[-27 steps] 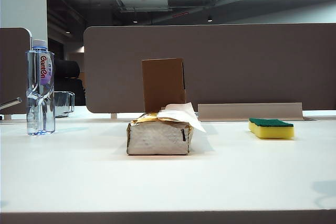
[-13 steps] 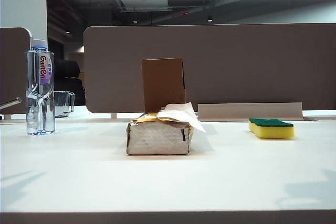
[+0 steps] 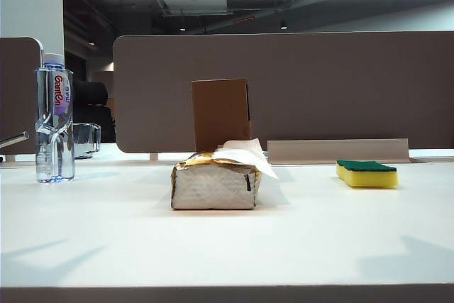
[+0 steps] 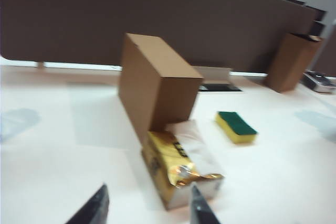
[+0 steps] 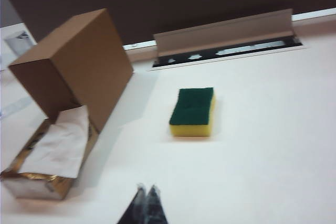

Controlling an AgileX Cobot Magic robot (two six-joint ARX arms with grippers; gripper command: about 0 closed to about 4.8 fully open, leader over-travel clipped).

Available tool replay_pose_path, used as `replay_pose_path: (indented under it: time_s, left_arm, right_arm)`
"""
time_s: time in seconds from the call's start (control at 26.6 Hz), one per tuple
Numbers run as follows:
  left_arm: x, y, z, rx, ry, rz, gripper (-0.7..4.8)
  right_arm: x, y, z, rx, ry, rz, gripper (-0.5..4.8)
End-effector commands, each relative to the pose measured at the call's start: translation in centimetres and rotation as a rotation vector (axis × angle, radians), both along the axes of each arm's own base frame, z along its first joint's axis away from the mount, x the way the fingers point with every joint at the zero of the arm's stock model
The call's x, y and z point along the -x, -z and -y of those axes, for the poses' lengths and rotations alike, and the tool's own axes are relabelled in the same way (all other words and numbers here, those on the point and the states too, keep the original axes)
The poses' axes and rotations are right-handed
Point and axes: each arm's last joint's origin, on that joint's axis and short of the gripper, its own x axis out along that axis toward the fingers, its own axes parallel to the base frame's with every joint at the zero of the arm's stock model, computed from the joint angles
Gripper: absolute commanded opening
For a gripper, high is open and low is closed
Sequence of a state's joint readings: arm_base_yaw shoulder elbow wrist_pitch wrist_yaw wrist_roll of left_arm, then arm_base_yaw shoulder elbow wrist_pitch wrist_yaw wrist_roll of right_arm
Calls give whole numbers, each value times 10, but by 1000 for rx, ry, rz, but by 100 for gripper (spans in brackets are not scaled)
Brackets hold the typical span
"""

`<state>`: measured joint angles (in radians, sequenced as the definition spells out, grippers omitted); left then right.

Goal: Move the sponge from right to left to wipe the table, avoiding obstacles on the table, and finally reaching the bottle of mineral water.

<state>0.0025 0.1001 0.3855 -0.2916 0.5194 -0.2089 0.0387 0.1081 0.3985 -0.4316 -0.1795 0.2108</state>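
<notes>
The yellow sponge (image 3: 367,173) with its green top lies on the white table (image 3: 227,246) at the right; it also shows as the sponge (image 5: 193,112) and the sponge (image 4: 236,126). The tissue pack (image 3: 215,181) sits mid-table, with the brown cardboard box (image 3: 220,113) upright behind it. At the far left stands the mineral water bottle (image 3: 54,118). Neither arm appears in the exterior view, only their shadows. My left gripper (image 4: 148,195) hangs open over the table in front of the tissue pack (image 4: 181,169). My right gripper (image 5: 146,188) is shut and empty, well short of the sponge.
A short clear glass cup (image 3: 86,140) stands just behind the bottle. A brown partition (image 3: 284,90) closes off the back of the table, with a cable tray flap (image 3: 338,150) below it. Another brown box (image 4: 291,61) stands far off beyond the sponge.
Shadows of the two arms have grown across the table's front left and front right corners. The objects have not moved.
</notes>
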Motion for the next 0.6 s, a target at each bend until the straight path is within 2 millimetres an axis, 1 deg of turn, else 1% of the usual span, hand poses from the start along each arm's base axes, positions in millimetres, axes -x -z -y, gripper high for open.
replay_pose_path:
  time_s: [0.04,0.19,0.23,0.3,0.34,0.41,0.45,0.49,0.53,0.6]
  left_arm:
    - [6,-8,1,11,47,-18,193]
    - [14,-19,2,11,64,-24,193]
    - [17,-23,2,11,72,-25,193]
    - [20,-26,2,10,91,-28,193]
    - [21,-26,2,9,96,-30,193]
    - [21,-26,3,10,115,-35,195]
    - [21,-26,3,11,117,-40,209]
    - [20,-25,3,11,118,-50,239]
    - [19,-25,3,12,118,-60,257]
    - [17,-24,3,13,117,-82,261]
  right_arm:
    - [10,-14,0,-9,-25,-15,20]
    - [23,-34,0,-8,-21,-11,56]
    - [27,-41,0,-9,-21,-6,60]
    - [30,-49,1,-9,-22,-12,69]
    - [30,-52,1,-9,-22,-17,86]
    - [30,-58,1,-8,-21,-35,168]
    - [28,-61,0,-8,-22,-44,205]
    - [27,-64,0,-8,-24,-52,238]
    - [24,-67,0,-8,-25,-60,255]
    - [19,-72,0,-7,-24,-77,257]
